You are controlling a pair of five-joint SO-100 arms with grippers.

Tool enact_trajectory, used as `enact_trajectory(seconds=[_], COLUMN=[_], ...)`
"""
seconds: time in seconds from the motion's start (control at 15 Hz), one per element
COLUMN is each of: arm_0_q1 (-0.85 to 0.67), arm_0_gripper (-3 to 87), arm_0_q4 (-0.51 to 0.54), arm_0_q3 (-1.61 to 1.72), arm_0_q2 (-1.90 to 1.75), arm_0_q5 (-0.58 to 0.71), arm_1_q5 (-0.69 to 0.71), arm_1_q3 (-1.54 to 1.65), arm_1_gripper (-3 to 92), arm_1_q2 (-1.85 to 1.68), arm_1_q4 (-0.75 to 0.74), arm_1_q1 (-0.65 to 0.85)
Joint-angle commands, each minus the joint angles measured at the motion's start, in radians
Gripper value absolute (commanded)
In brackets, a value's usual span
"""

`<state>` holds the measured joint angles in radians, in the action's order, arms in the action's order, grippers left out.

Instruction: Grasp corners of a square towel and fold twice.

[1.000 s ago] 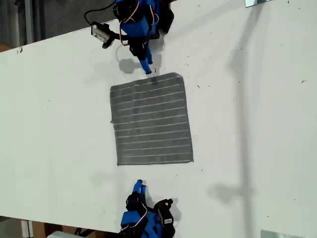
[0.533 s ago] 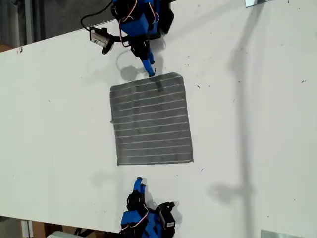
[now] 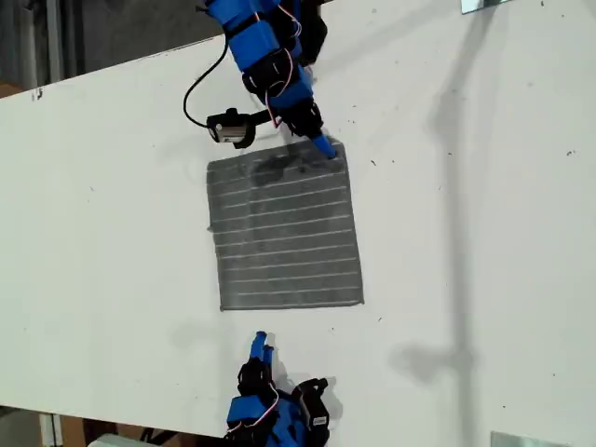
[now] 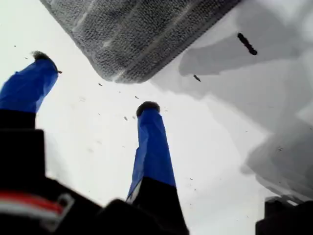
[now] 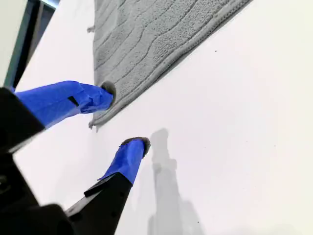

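Towel [image 3: 284, 228] corner [image 5: 99, 117] at my second end effector [image 5: 123, 116], parted; first end effector [image 4: 94, 82] parted, clear

You have one dark grey cloth towel [image 3: 284, 228] with thin pale stripes, and all four of its corners [image 3: 359, 301] show. There are two blue grippers: my second gripper [image 3: 324, 147] at the exterior view's twelve o'clock and my first gripper [image 3: 262, 343] at its six. There is one flat white table [image 3: 484, 233]. Two shiny metal plates [image 3: 484, 5] sit at one and five o'clock.

matt fabric towel [image 3: 284, 228], smooth table [image 3: 484, 233]
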<state>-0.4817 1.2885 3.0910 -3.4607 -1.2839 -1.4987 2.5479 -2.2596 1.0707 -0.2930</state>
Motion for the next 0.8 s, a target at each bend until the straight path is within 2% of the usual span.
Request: enact_trajectory(seconds=[0.0,0.13,0.33,0.47,0.53,0.6,0.73], arm_0_q1=[0.015,0.017,0.023,0.026,0.031,0.038,0.064], arm_0_gripper=[17.7,17.7,17.5,17.3,17.0,17.0,16.2], arm_0_q4=[-0.006,-0.005,-0.003,-0.003,-0.003,-0.005,-0.015], arm_0_q3=[-0.002,-0.002,-0.002,-0.002,-0.002,-0.002,-0.005], arm_0_q2=[-0.008,-0.008,-0.008,-0.008,-0.008,-0.008,-0.006], arm_0_q5=[-0.020,-0.020,-0.020,-0.018,-0.018,-0.026,-0.149], arm_1_q5=[-0.014,-0.003,0.023,0.025,0.020,0.018,0.017], arm_1_q3=[-0.009,-0.087,-0.213,-0.235,-0.253,-0.259,-0.261], arm_1_gripper=[35.1,35.0,32.6,20.9,4.5,-0.1,-0.1], arm_1_q2=[0.098,0.330,0.537,0.551,0.565,0.569,0.584], arm_1_q4=[-0.135,-0.236,-0.249,-0.241,-0.221,-0.219,-0.229], arm_1_q1=[-0.017,0.005,0.055,0.074,0.075,0.075,0.069])
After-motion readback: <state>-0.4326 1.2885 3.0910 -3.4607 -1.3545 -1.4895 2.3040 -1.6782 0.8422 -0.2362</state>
